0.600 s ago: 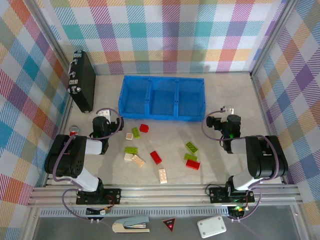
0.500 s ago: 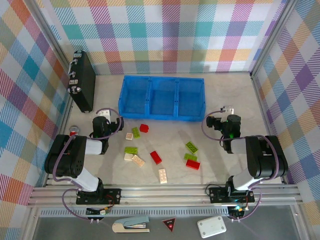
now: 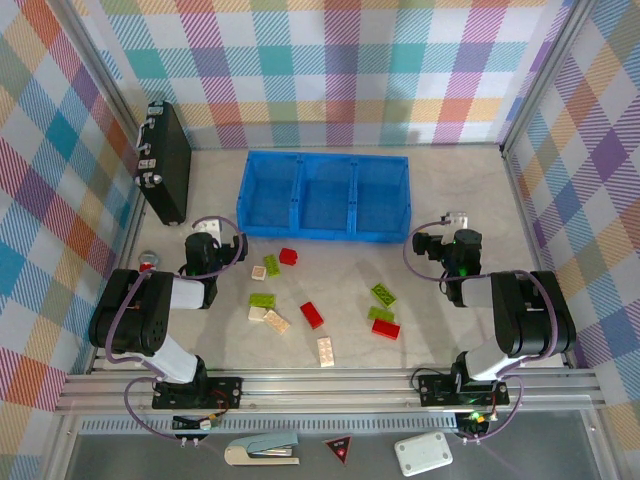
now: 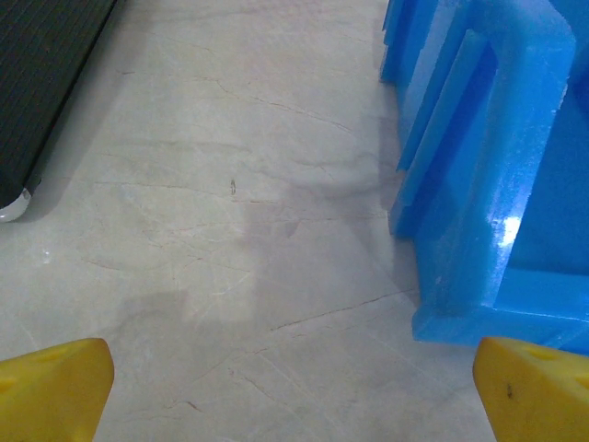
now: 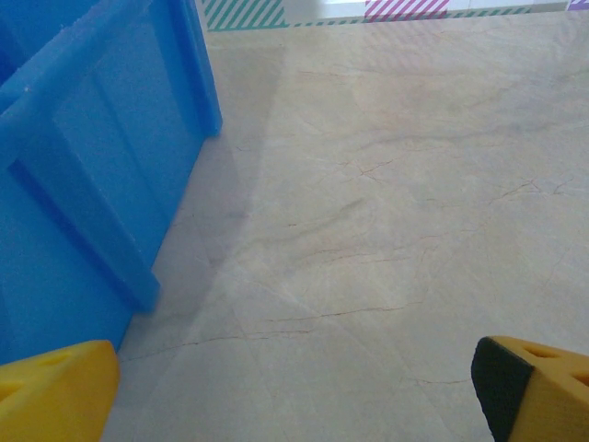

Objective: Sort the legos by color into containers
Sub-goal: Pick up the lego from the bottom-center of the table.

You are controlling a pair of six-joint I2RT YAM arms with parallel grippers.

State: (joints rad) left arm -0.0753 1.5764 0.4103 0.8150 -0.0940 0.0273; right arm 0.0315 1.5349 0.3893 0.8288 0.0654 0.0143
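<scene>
Plainly, with the left gripper (image 4: 294, 391) and right gripper (image 5: 294, 391) both spread wide and empty, the legos (image 3: 312, 315) lay loose before the tray (image 3: 325, 158), where touching neighbours could get pinched together

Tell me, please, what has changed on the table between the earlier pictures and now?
Nothing visibly changed: both pairs of jaws stand open and empty beside the tray, and the bricks lie loose on the table.

Black case (image 3: 165, 160) at left, stapler (image 3: 262, 451), red triangle (image 3: 340, 449), white box (image 3: 423, 454) nearest
</scene>
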